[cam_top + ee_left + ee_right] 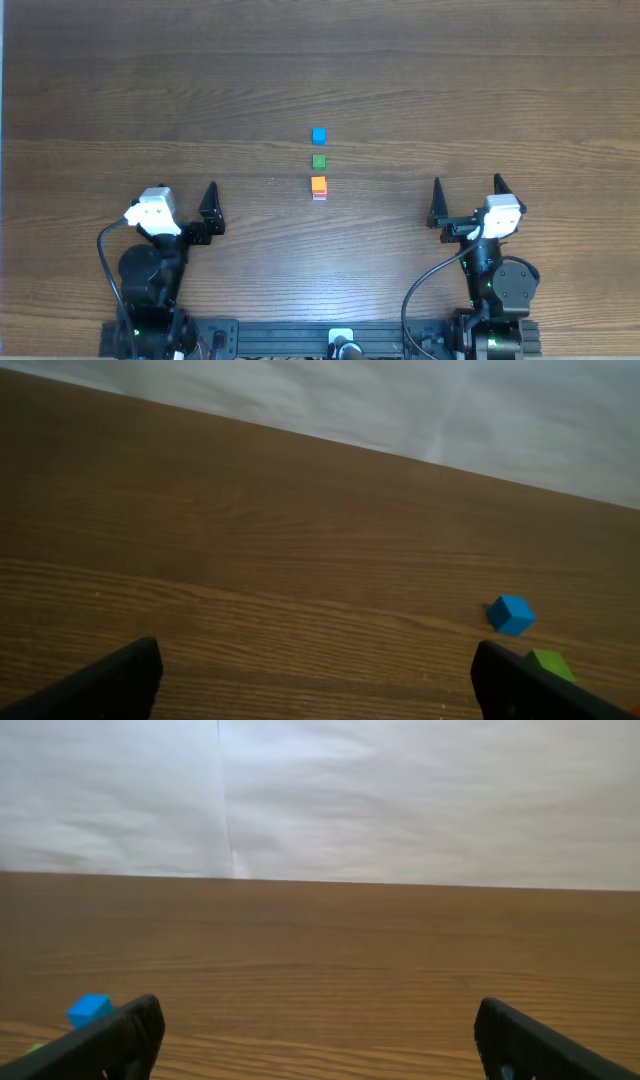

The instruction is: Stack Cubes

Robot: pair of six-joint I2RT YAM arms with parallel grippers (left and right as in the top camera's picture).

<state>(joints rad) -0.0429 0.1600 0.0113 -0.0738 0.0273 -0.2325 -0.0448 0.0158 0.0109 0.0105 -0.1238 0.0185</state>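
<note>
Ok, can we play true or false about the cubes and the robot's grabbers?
1. The blue cube is the one farthest from the arms. True.
2. The green cube sits on top of the blue cube. False: it lies on the table between the blue cube and the orange cube, touching neither.
3. The left gripper holds a cube. False: it is open and empty.
4. The right gripper is open. True.
</note>
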